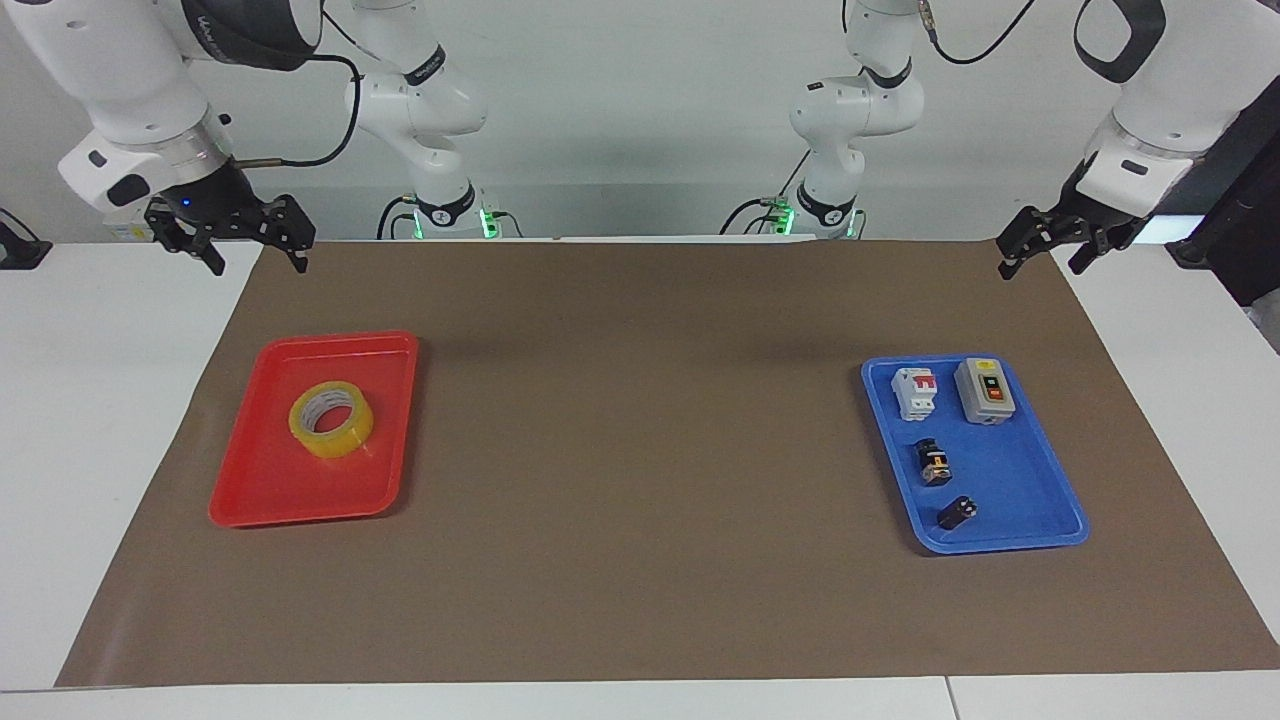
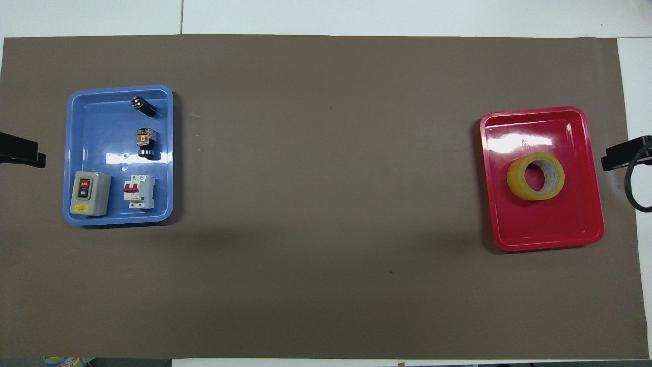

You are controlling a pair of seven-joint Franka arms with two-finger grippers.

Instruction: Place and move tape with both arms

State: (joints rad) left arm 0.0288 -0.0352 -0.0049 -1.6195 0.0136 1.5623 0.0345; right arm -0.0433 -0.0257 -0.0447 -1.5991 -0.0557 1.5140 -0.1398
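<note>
The tape [image 1: 331, 418] is a yellow translucent roll that lies flat in the red tray [image 1: 262, 490] at the right arm's end of the table; it also shows in the overhead view [image 2: 535, 176]. My right gripper [image 1: 258, 262] hangs open and empty in the air over the brown mat's edge, apart from the tray and the tape. In the overhead view only its tip [image 2: 622, 158] shows, beside the tray [image 2: 550, 234]. My left gripper [image 1: 1040, 268] hangs open and empty over the mat's edge at the left arm's end, its tip [image 2: 23, 152] at that view's border.
A blue tray [image 1: 1040, 510] at the left arm's end holds a grey switch box [image 1: 985, 391], a white and red breaker [image 1: 914, 393] and two small black parts [image 1: 933, 462]. A brown mat [image 1: 640, 450] covers the table between the trays.
</note>
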